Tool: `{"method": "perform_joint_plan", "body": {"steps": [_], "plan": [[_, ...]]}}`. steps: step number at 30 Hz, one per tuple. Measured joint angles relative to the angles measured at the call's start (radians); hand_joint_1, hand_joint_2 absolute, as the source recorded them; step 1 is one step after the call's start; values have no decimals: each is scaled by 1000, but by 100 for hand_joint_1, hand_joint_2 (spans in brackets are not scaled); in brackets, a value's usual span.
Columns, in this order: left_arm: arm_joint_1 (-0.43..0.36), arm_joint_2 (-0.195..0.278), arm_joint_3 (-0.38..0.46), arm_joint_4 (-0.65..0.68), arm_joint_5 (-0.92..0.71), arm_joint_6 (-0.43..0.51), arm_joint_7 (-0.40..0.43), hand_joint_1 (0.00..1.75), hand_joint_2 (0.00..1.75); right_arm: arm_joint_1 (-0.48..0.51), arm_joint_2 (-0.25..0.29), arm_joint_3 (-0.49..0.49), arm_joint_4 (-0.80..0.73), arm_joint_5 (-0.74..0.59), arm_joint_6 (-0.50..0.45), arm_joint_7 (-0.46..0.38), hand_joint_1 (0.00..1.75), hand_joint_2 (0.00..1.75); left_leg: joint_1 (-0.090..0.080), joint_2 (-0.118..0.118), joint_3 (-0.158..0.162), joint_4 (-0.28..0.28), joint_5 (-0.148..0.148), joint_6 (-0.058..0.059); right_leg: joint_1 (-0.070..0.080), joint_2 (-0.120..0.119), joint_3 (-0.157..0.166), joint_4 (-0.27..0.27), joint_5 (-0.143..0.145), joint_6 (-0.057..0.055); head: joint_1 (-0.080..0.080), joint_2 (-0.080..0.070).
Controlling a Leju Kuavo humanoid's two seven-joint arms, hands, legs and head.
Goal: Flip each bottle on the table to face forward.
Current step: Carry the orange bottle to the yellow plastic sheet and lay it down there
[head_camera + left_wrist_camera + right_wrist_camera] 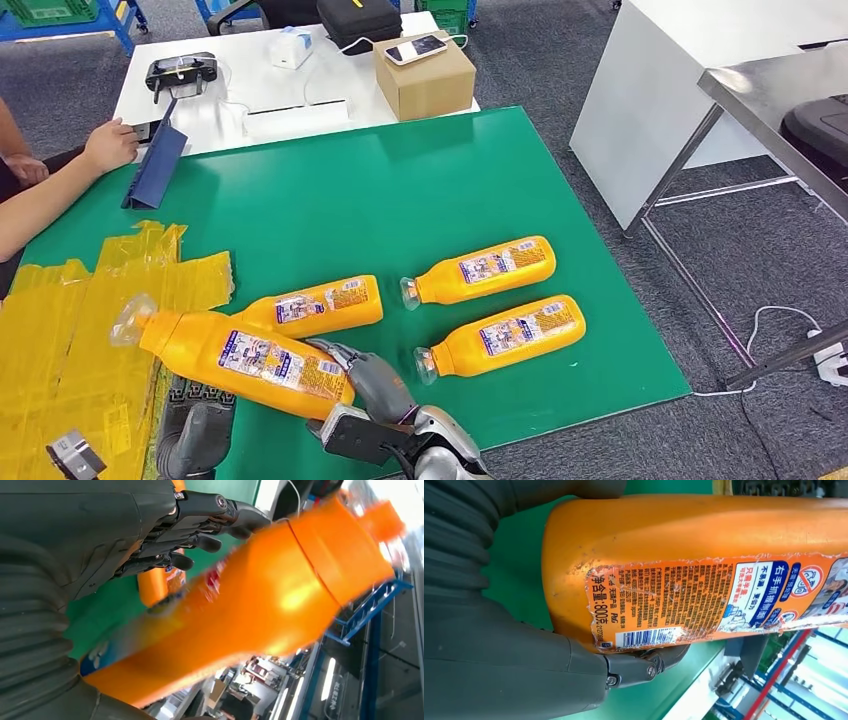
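Note:
Four orange bottles with blue and white labels are on or over the green table top (pixel 400 190). The largest-looking bottle (pixel 250 360) is lifted at the front left, cap pointing left, label up. My right hand (pixel 375 385) grips its base end (pixel 704 565), with a finger (pixel 644 662) under the barcode. My left hand (pixel 195 425) is below its middle; its fingers (pixel 200 525) stretch straight out beside the blurred bottle (pixel 260 600) with a gap between. Three bottles lie flat with labels up: one behind the held one (pixel 320 305), two to the right (pixel 485 268) (pixel 505 335).
Crumpled yellow film (pixel 70 330) covers the table's front left corner. A person's hand (pixel 108 145) rests at the far left beside a blue folder (pixel 155 165). A cardboard box (pixel 425 75) stands beyond the far edge. A metal table (pixel 780 90) is at the right.

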Motion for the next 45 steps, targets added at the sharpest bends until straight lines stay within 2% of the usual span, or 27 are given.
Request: {"method": "perform_joint_plan", "body": {"steps": [3,9,14,25,30,34,42,45], "plan": [[4,6,-25,-2,-68,30,-34,0,175,-11,6,11,26,7,15,-4,175,175,0,0,0,0,0,0,0,0,0,0,0,0,0,0],[8,40,-91,7,-243,149,-92,0,175,-55,26,68,92,26,64,-23,175,175,0,0,0,0,0,0,1,0,0,0,0,0,0,0],[9,63,-119,19,-263,175,-101,0,175,-80,32,113,125,30,72,-28,175,175,0,0,0,0,0,0,0,0,0,0,0,0,0,0],[11,87,-135,27,-266,179,-104,0,175,-96,39,128,151,30,72,-28,175,175,0,0,0,0,0,0,0,0,0,0,0,0,0,0],[11,97,-145,31,-364,269,-104,1,175,-106,42,145,165,26,75,-23,175,175,0,0,0,0,0,0,0,0,0,0,0,0,0,0],[9,107,-155,47,-429,335,-109,175,175,-124,45,189,193,-15,65,-2,175,175,0,0,0,0,0,0,0,0,0,0,0,0,0,0],[3,108,-142,58,-354,322,-161,175,175,-151,49,247,237,-47,8,6,174,175,0,0,0,0,0,0,0,0,-1,0,0,0,0,0],[0,97,-132,40,-335,323,-166,175,175,-154,50,242,241,-25,-20,1,161,175,0,0,0,0,0,0,0,0,-1,0,0,0,0,0]]}}
